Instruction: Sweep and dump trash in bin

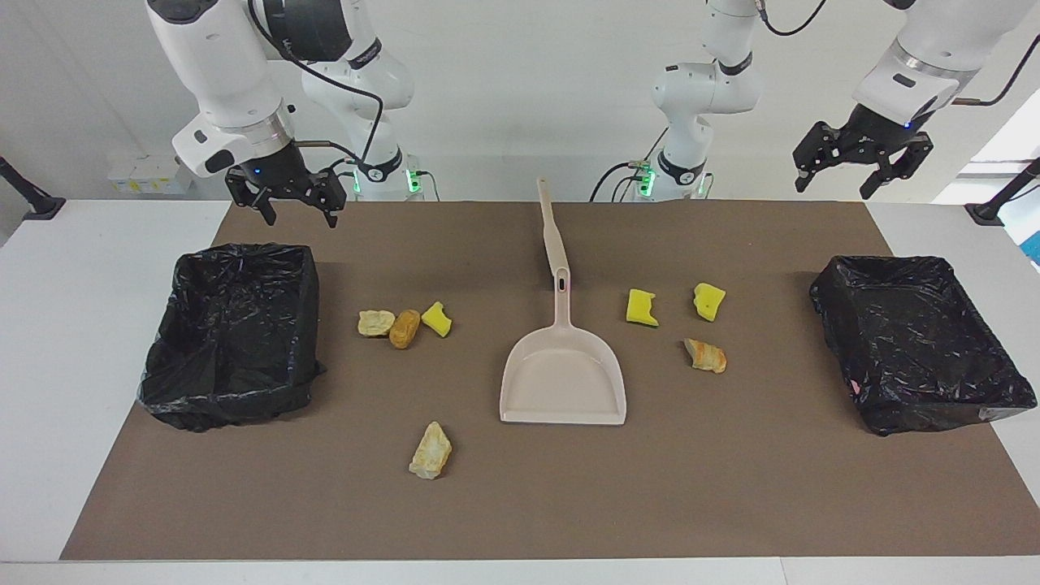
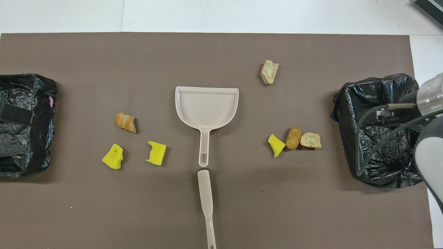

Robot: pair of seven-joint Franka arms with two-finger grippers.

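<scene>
1. While both arms hang raised above the black-lined bins, neither gripper holds anything. The right gripper [image 1: 294,205] hangs with fingers spread high over the black-lined bin [image 1: 236,341] at the right arm's end.
2. The left gripper [image 1: 860,171] hangs with fingers spread, empty, high over the second black-lined bin, at the left arm's end.
3. Landmark: the beige dustpan [image 1: 563,378] lies flat at the mat's middle, its handle pointing toward the robots. A beige brush handle [image 1: 552,231] lies in line with it, nearer the robots, its tip just beside the dustpan handle's end.
4. Trash toward the right arm's end of the dustpan: a yellow sponge chunk [image 1: 436,319], an orange-brown bread piece [image 1: 404,328] and a pale tan lump [image 1: 375,322] lie in a row, the latter two touching.
5. A pale bread-like lump [image 1: 431,451] lies alone, farther from the robots than the dustpan's mouth, toward the right arm's end.
6. Trash toward the left arm's end of the dustpan: two yellow sponge chunks [image 1: 642,308] [image 1: 708,301] lie beside the handle, with a crusty tan piece [image 1: 705,356] slightly farther from the robots.
7. No trash lies in the dustpan.
</scene>
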